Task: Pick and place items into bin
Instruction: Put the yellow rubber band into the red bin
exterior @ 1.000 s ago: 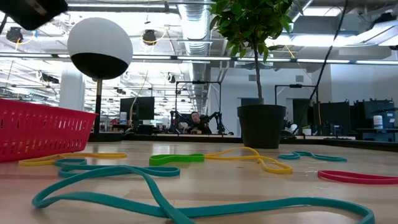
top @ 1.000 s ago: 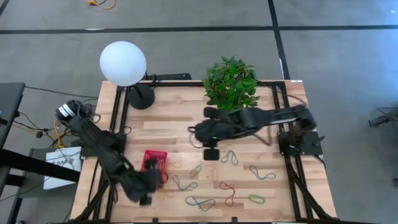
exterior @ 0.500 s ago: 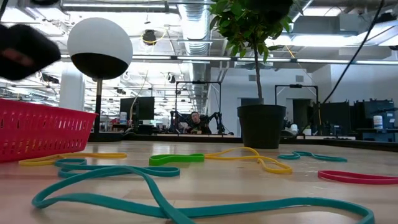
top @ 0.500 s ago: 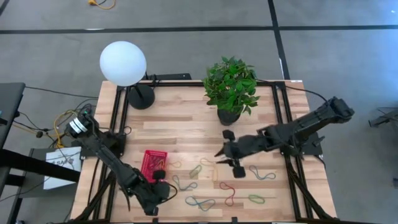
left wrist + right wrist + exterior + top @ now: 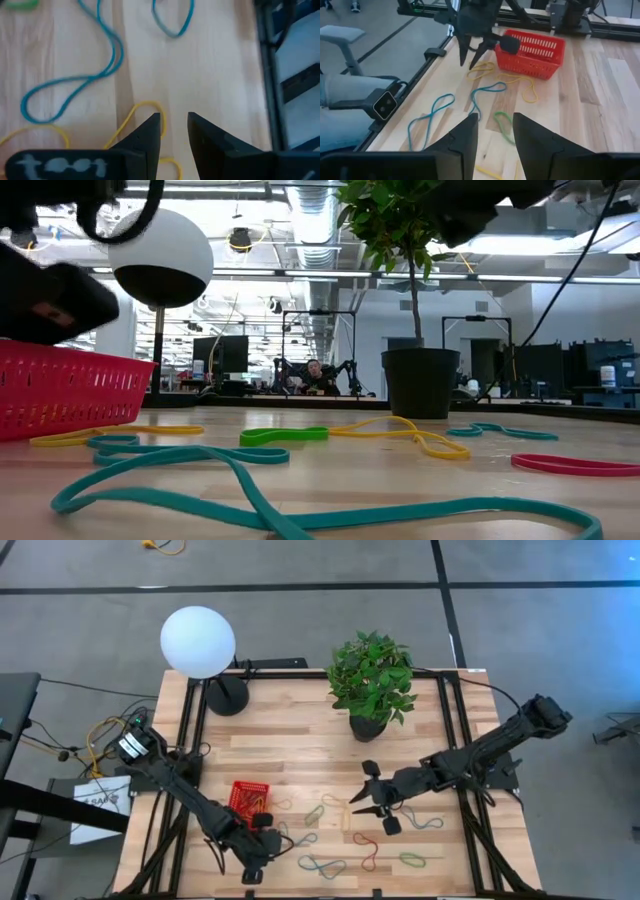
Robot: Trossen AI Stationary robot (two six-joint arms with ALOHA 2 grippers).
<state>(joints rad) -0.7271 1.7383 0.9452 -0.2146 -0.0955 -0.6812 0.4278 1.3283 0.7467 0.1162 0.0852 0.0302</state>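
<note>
Several coloured loops lie flat on the wooden table: a green one (image 5: pixel 315 813), a red one (image 5: pixel 365 845), a blue one (image 5: pixel 295 835) and a yellow one (image 5: pixel 132 117). The red mesh basket (image 5: pixel 250 798) stands left of them, with loops inside. My left gripper (image 5: pixel 174 120) hovers open just above the yellow loop, on the basket's near side (image 5: pixel 256 850). My right gripper (image 5: pixel 362 792) is open in the air over the table's middle, above a yellow loop, and faces the basket (image 5: pixel 532 47). Neither gripper holds anything.
A potted plant (image 5: pixel 372 680) stands at the far middle and a white globe lamp (image 5: pixel 198 640) at the far left corner. Black frame rails run along both table sides. More loops, such as a blue one (image 5: pixel 420 820) and a green one (image 5: pixel 412 860), lie near the right.
My right arm has swung back from its reach across the table's middle. Its gripper has moved toward the near right and turned to face the left edge. My left gripper has moved from beside the basket toward the near edge and a little right.
</note>
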